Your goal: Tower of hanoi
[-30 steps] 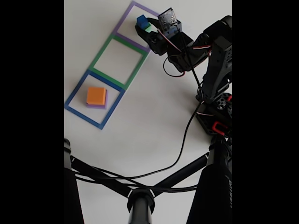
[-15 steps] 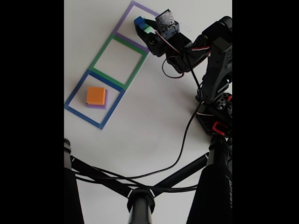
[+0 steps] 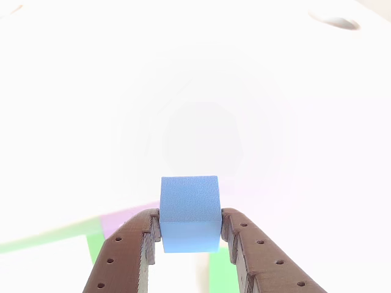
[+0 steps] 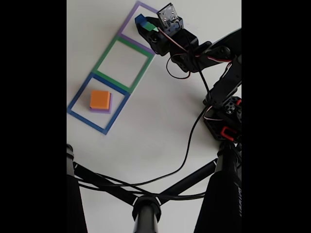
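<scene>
Other view: the small matte blue foam cube (image 3: 190, 212) sits low in the picture, pinched between two brown, hole-studded printed fingers (image 3: 125, 253) that rise from the bottom edge.
Claw: the gripper (image 3: 190, 235) is closed down to the cube's width, one finger pressed on each side face, with the cube's top and front faces bare.
Surface under the claw: washed-out white table (image 3: 195, 91), with pale green and purple tape showing behind and below the fingers.
Fixed view, cube: the blue cube (image 4: 140, 20) is held at the tip of the gripper (image 4: 144, 25), over the left part of the purple flat square outline (image 4: 130, 18) at the top of the row; whether it touches the table cannot be told.
Arm: the black arm (image 4: 218, 73) reaches in from the right of the fixed view, a cable trailing from it across the table.
Orange block: the bigger orange foam block (image 4: 99, 99) lies on the wider flat purple slab (image 4: 110, 107), and both rest inside the blue flat square outline (image 4: 77, 94) at the lower left, well apart from the cube.
Middle square: the green flat square outline (image 4: 104, 56) lies between the purple and blue outlines.
Foreground: black tripod legs (image 4: 112, 187) cross the bottom of the fixed view.
</scene>
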